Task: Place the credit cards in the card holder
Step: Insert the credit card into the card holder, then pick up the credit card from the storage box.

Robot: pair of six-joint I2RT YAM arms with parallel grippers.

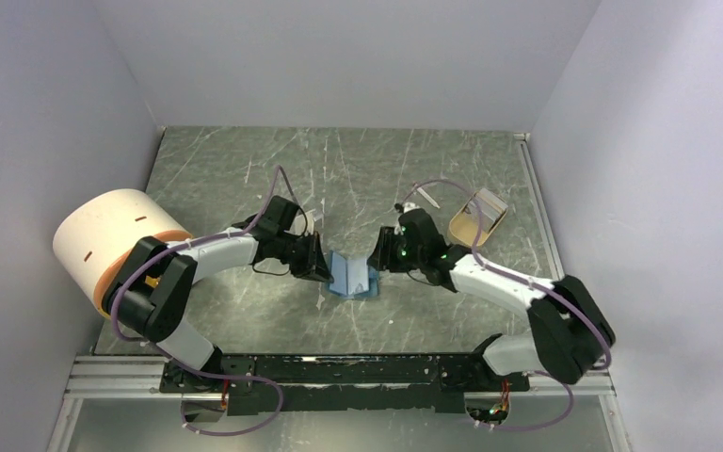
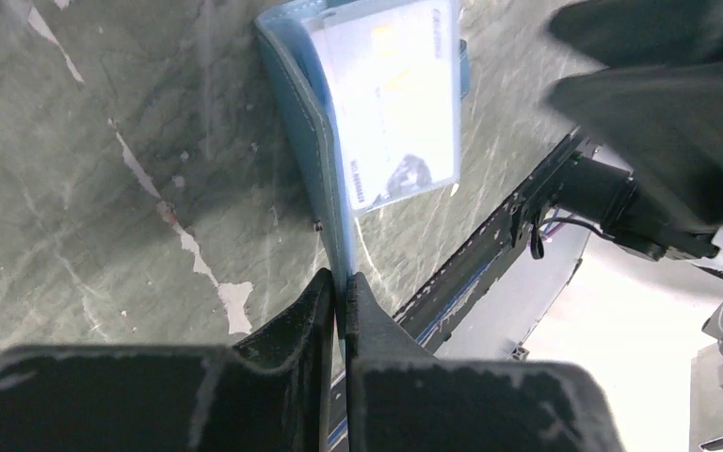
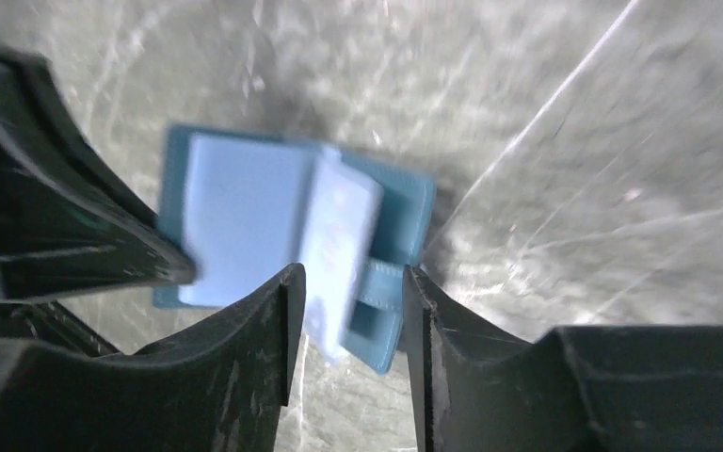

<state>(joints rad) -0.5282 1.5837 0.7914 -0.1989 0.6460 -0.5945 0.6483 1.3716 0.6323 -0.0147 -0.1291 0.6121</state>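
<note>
- Fingers of the left gripper (image 2: 342, 282) are pressed together on one edge of the card holder (image 2: 306, 141). I see the teal flap pinched between them and held up on edge off the table (image 1: 245, 169).
- The right gripper (image 3: 351, 282) has its fingers apart. A pale card (image 3: 344, 235) sits tilted in the gap, with bare space on the right-hand side. The view is blurred, so I cannot tell whether the other finger touches it.
- The card holder lies open near the middle of the table, between the two grippers. The card rests against its inner face, with one end reaching past the holder's rim. I cannot tell whether it sits in a slot.
- The holder has a teal, leather-like outside with a seam along its rim and a lighter blue panel inside. The card is thin, flat, rectangular and glossy, whitish with small dark print and a yellow mark.
- The table top is dark grey-green, stone-patterned, with white veins and scratches.
- A tan tray (image 1: 478, 218) stands behind the right arm, with a thin white stick (image 1: 428, 200) just beside it. A big white cylinder (image 1: 113, 245) with an orange end sits by the left arm. All three are well apart from the holder.
</note>
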